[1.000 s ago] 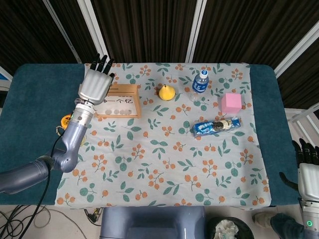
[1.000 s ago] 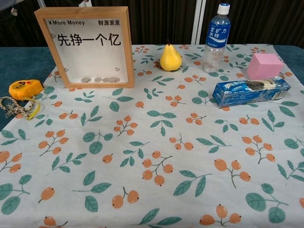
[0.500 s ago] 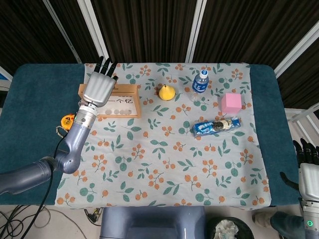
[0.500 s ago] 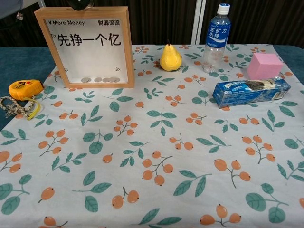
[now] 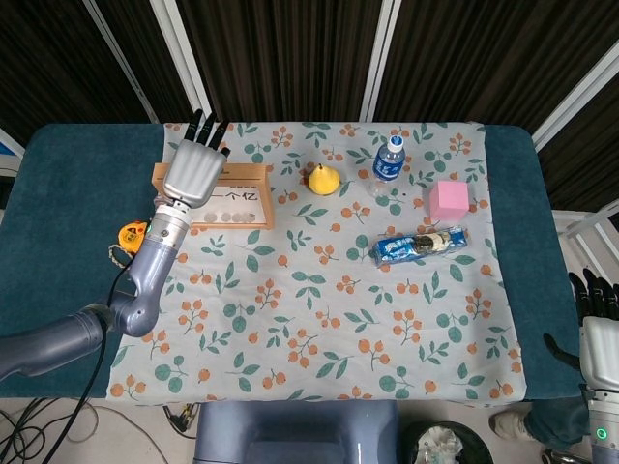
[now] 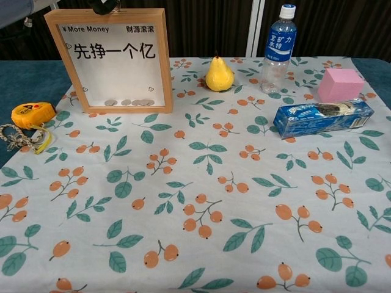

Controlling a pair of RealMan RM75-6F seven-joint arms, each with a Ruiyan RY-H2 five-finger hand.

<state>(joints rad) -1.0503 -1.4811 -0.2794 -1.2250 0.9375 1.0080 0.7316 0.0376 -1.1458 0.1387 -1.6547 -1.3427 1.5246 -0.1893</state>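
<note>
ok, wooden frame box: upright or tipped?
Upright. The wooden frame box stands on its bottom edge in the chest view, coins along its base; the left hand is above it.

One wooden frame [image 6: 112, 58] standing at the back, several coins inside — too small to count. One yellow pear [image 6: 219, 74], one water bottle [image 6: 276, 47], one pink block [image 6: 339, 84], one blue cookie pack [image 6: 321, 117], one orange tape measure [image 6: 33, 114] — and two hands, left [image 5: 194, 166] and right [image 5: 601, 333].
</note>
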